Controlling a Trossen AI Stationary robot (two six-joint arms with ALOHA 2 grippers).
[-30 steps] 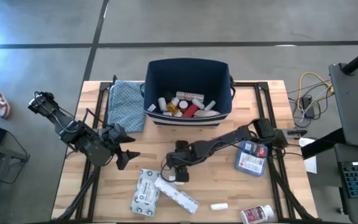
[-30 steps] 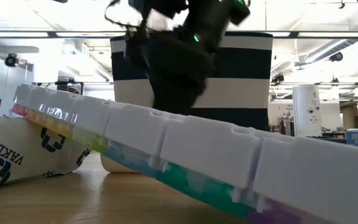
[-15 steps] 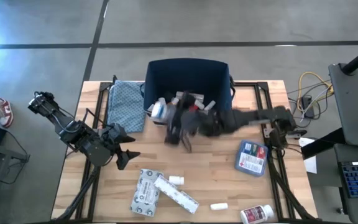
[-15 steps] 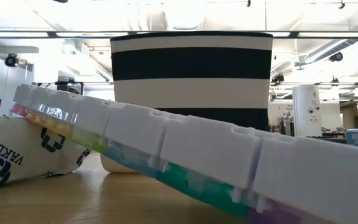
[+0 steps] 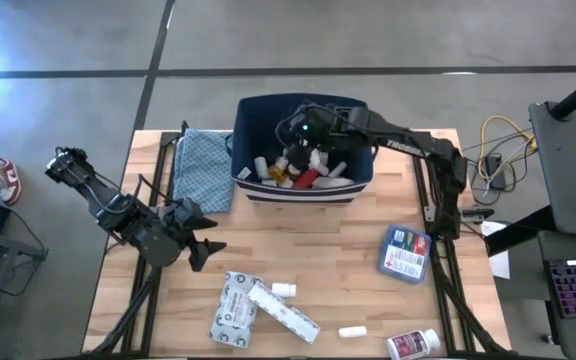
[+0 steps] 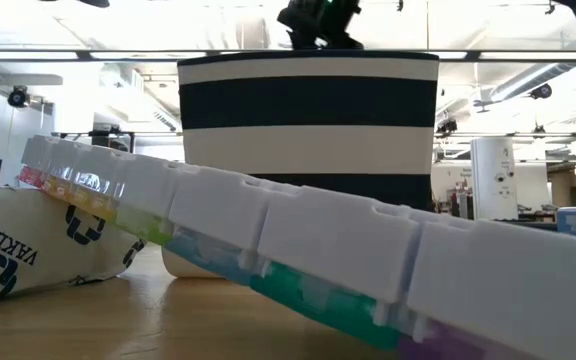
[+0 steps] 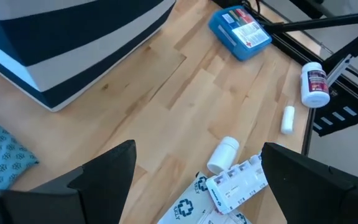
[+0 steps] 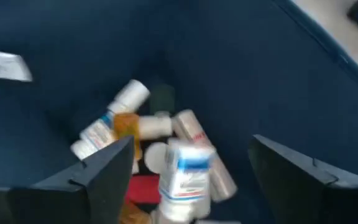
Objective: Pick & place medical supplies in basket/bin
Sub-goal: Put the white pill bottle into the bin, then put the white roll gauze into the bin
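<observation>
In the low view, the nearest object is a white weekly pill organizer (image 6: 308,250) with tinted translucent compartments, lying diagonally across the lower frame; beside it at lower left lies a white printed carton (image 6: 18,250). In the high view the same items occupy the lower centre of the wooden table (image 5: 328,260): the carton (image 5: 232,308), the organizer (image 5: 284,311), a small white bottle (image 5: 284,289) and a small white vial (image 5: 352,331). A white pill bottle with a red label (image 5: 414,344) lies at lower right, and a flat blue-and-red packet (image 5: 405,252) sits at centre right. The left gripper (image 5: 204,243) waits at centre left above the table, fingers spread wide and holding nothing; it is the arm nearer the carton, organizer and small bottle, which lie toward the lower right of it, the organizer's long axis running diagonally. A folded teal patterned cloth (image 5: 202,168) lies flat left of the bin. Farthest is the navy fabric bin (image 5: 358,120) at upper centre, soft-walled with white stripes, containing cylindrical white bottles, an orange vial and a red item. The right gripper (image 5: 304,135) hangs over the bin's interior, fingers parted with nothing between them; a white bottle with a blue-banded label (image 8: 185,177) lies directly beneath, apparently released. The coming move probably turns on which remaining item to reach for.
</observation>
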